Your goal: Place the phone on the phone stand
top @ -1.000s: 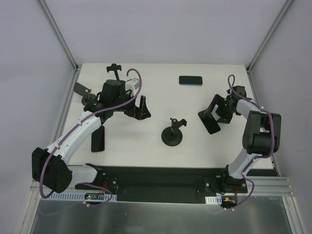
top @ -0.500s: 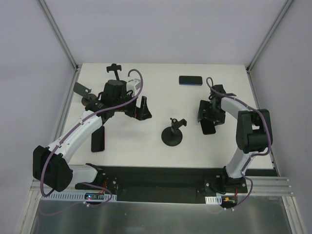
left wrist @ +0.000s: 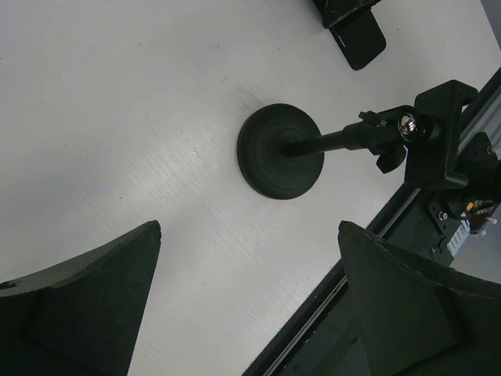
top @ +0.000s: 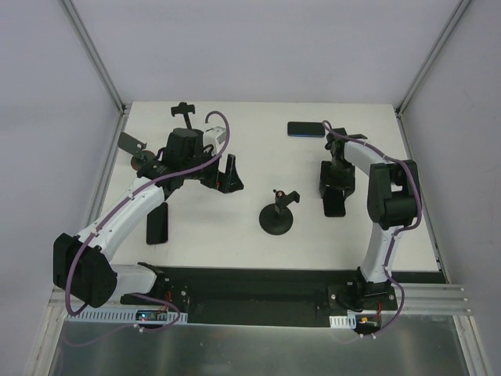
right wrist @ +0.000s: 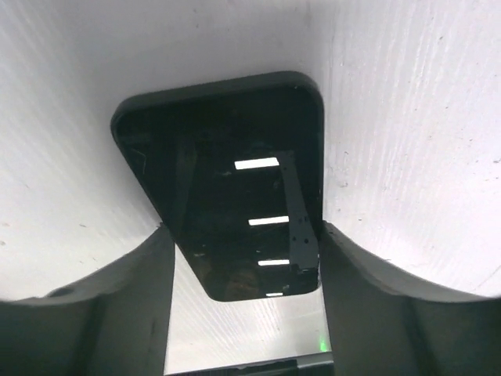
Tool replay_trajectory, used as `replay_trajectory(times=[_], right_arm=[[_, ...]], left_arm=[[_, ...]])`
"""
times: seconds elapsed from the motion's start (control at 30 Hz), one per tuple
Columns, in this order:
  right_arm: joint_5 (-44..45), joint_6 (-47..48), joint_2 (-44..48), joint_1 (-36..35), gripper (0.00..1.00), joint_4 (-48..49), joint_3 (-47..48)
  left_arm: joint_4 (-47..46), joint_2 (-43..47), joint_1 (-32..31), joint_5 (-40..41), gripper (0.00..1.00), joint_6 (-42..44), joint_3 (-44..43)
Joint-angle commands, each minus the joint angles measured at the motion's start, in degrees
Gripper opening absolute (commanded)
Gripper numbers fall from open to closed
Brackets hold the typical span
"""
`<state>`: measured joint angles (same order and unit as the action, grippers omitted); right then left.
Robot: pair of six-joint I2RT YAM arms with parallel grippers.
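Note:
A black phone [top: 335,205] [right wrist: 227,157] lies flat on the white table at the right. My right gripper [top: 337,186] [right wrist: 243,229] is down over it, with one finger beside each long edge, closing on the phone. The phone stand [top: 277,216] [left wrist: 282,151] is upright in the middle on a round black base, its clamp head [left wrist: 438,133] empty. My left gripper [top: 224,174] [left wrist: 250,227] hovers open to the left of the stand and holds nothing.
A second phone [top: 306,129] lies at the back, and a third phone [top: 157,224] lies near the left arm. Another stand [top: 184,110] is at the back left, with a grey bracket [top: 131,142] beside it. A black rail [top: 250,286] borders the near edge.
My right arm turned its gripper and came down a little over the phone. Its jaws went from wide open to partly closed around the phone's edges. The left arm stayed still.

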<state>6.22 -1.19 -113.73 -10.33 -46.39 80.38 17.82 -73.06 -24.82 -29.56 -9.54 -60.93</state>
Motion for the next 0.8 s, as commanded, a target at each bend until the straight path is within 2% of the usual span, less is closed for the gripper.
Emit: replay_trajectory(times=[0.0,0.1,0.13,0.23,0.37,0.5,0.53,0.63,0.67,0.77], right_arm=[[0.3,2.2,1.0,0.1,0.43,-0.5,-3.9],[-2.1,2.6,4.5,0.0,0.24,4.3,-8.2],[-2.6,2.6,5.4,0.0,0.20,5.5,-9.4],[-3.7,2.3,9.9,0.0,0.15,9.1,-12.9],[-3.6,2.2,13.2,0.0,0.14,11.7,-15.3],[-2.0,1.9,16.4,-0.1,0.48,12.4,-15.9],[-1.8,1.7,17.6,0.0,0.53,12.5,-15.9],[-1.8,1.3,18.8,0.7,0.75,12.7,-15.5],[-2.5,1.4,18.6,0.9,0.86,12.8,-14.9],[-7.5,1.4,15.4,2.2,0.96,11.4,-12.5]], left_arm=[[-1.4,0.0,-0.7,-1.2,0.94,0.0,-0.4],[-1.4,0.1,-0.8,-1.3,0.94,0.0,-0.4],[-1.3,0.0,-0.8,-1.1,0.94,0.0,-0.4],[-1.3,-0.1,-1.1,-0.9,0.94,0.0,-0.3],[-1.3,-0.4,-1.3,-0.8,0.94,0.1,-0.3],[-1.1,-0.5,-1.4,-0.8,0.94,0.2,-0.5],[-1.1,-0.5,-1.3,-0.8,0.94,0.1,-0.5],[-1.0,-0.4,-1.3,-0.7,0.94,0.2,-0.5],[-1.1,-0.3,-1.3,-0.7,0.94,0.2,-0.6],[-1.0,-0.3,-1.5,-0.5,0.94,0.2,-0.5]])
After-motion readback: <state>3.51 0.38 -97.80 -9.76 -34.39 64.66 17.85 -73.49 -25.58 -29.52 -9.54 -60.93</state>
